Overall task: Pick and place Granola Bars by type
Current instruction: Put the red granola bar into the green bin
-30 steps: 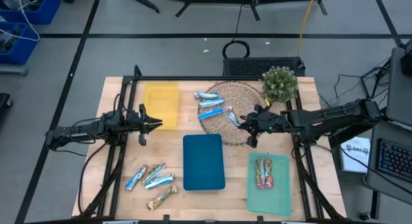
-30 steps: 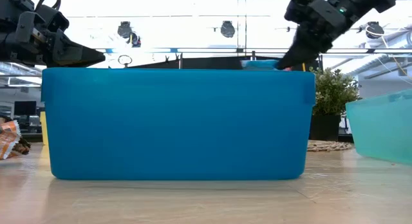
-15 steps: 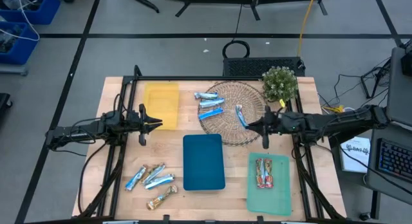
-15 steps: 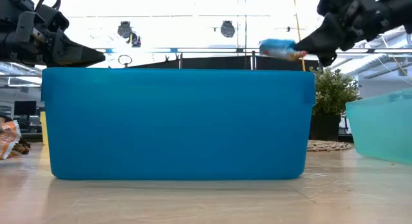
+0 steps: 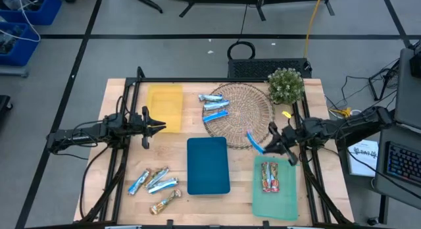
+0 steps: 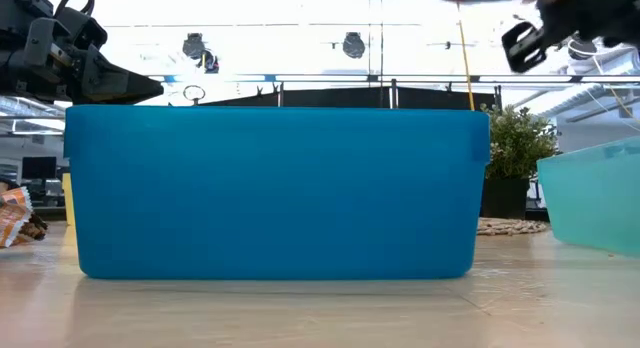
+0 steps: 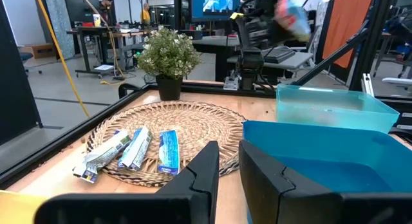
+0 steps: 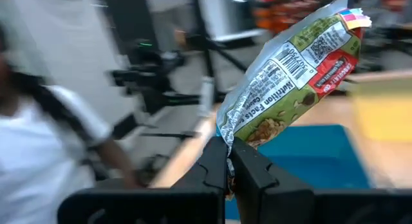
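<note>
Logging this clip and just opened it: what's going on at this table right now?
A two-arm robot is sorting wrapped granola bars. The right gripper holds a blue bar in the air between the wicker mat and the green tray, which already holds red bars. Three blue bars remain on the mat, and a mixed pile lies at the table's front left. The blue tray and yellow tray look empty. The left gripper waits, open, beside the yellow tray.

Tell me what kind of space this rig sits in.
Likely a robotics lab or workshop: the light wooden table stands on a grey floor marked with black tape lines, a blue storage bin of cables sits nearby, and desks with monitors fill the room behind.
</note>
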